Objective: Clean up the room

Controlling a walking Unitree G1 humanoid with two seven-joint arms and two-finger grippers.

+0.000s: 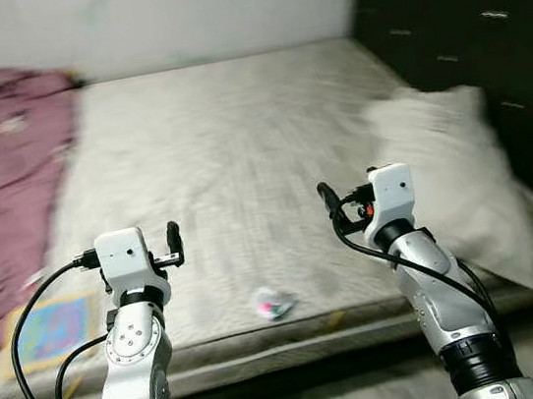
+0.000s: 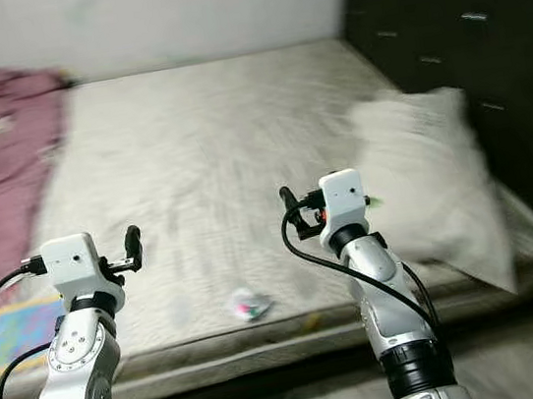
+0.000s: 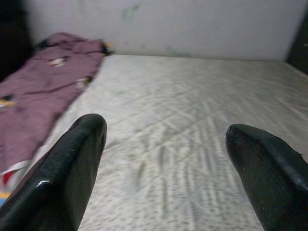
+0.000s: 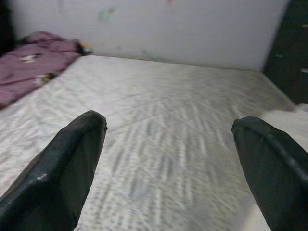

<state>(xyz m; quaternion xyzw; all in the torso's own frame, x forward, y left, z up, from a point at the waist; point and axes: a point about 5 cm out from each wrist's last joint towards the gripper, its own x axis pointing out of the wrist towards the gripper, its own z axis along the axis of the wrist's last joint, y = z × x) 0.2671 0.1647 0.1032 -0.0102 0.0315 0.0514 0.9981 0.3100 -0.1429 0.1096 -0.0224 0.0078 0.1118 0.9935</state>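
Grey bed point(image 1: 229, 145) bare | small wrapper point(image 1: 274, 304) near its front edge, between arms | left pincer point(image 3: 166, 159) spread wide, empty | right pincer point(image 4: 168, 168) spread wide, empty | pillow point(image 1: 452, 173) right | purple blanket point(image 1: 7, 186) left

Both silver arms raised forward, left hand point(image 3: 166, 159) fingers spread apart, right hand point(image 4: 168, 159) likewise

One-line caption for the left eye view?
Both open grippers, left gripper and right gripper, hover over a pale bare mattress bearing a small crumpled wrapper.
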